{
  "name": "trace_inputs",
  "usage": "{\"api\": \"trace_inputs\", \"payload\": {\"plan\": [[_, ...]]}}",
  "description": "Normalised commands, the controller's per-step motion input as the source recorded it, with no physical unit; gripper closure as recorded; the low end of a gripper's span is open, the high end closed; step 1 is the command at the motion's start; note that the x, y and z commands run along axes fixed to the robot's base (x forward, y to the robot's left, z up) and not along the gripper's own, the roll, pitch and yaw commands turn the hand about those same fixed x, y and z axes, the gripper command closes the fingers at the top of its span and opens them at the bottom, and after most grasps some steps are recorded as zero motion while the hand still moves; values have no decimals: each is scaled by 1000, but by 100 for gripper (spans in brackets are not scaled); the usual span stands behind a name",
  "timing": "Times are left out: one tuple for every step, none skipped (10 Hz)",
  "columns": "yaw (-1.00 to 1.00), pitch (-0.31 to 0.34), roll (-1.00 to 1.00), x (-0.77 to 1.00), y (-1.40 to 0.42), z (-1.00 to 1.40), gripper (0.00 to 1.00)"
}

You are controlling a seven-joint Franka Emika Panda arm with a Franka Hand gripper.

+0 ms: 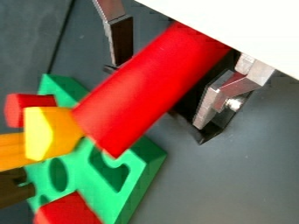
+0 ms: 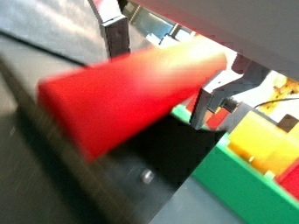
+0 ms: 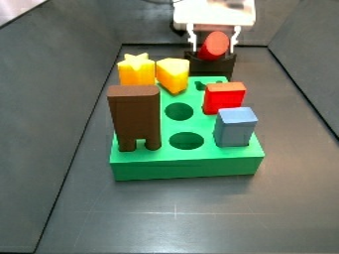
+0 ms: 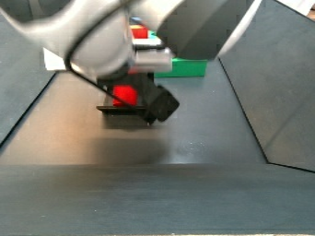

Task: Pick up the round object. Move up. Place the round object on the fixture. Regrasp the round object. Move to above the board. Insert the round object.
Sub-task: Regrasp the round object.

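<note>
The round object is a glossy red peg (image 1: 140, 92) lying on its side between my gripper's fingers (image 1: 117, 39), over the dark fixture (image 1: 205, 131). A side view shows its round end (image 3: 215, 44) just above the fixture (image 3: 212, 65), behind the green board (image 3: 185, 164). Another side view shows the peg (image 4: 123, 94) resting in the fixture's cradle (image 4: 123, 116). My gripper (image 1: 163, 83) straddles the peg, and a gap shows at each finger, so the jaws stand fully open. It also shows in a wrist view (image 2: 158, 74).
The board carries a brown two-legged block (image 3: 134, 117), a red cube (image 3: 224, 96), a blue block (image 3: 236, 126), and yellow and orange pieces (image 3: 155, 71). Open round holes (image 3: 188, 140) lie in its middle. Dark walls run along both sides.
</note>
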Motion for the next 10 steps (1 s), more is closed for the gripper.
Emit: {"api": "trace_inputs", "payload": {"plan": [[74, 6, 22, -38, 0, 1000, 0], [63, 30, 19, -43, 1, 1000, 0], [50, 61, 13, -41, 7, 877, 0], [41, 74, 11, -37, 9, 756, 0], [16, 90, 14, -28, 13, 503, 0], [-1, 93, 19, -30, 11, 312, 0], [15, 64, 1000, -18, -992, 1000, 0], [14, 63, 1000, -13, -1000, 948, 0], [14, 52, 1000, -44, -1000, 937, 0], [12, 45, 1000, -74, -1000, 899, 0]]}}
